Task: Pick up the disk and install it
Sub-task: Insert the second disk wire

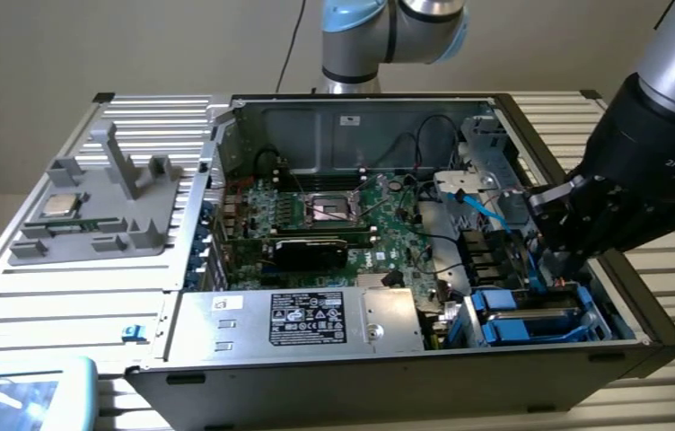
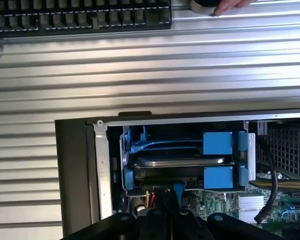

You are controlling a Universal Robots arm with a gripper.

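Clenched gripper fingers are seen just beside the drive bay, grasping nothing. The disk is seated in its blue carrier inside the computer case, at the exterior view's lower right corner.

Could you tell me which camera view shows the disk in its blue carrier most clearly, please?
The wrist view: the disk lies edge-on in the drive bay, blue tabs plain. The exterior view shows it obliquely, low in the case.

Arm: reaches in from the exterior view's right — wrist angled downward.
Hand: black, pointing down, low in the scene.
Fingers: closed together — nothing visibly gripped.
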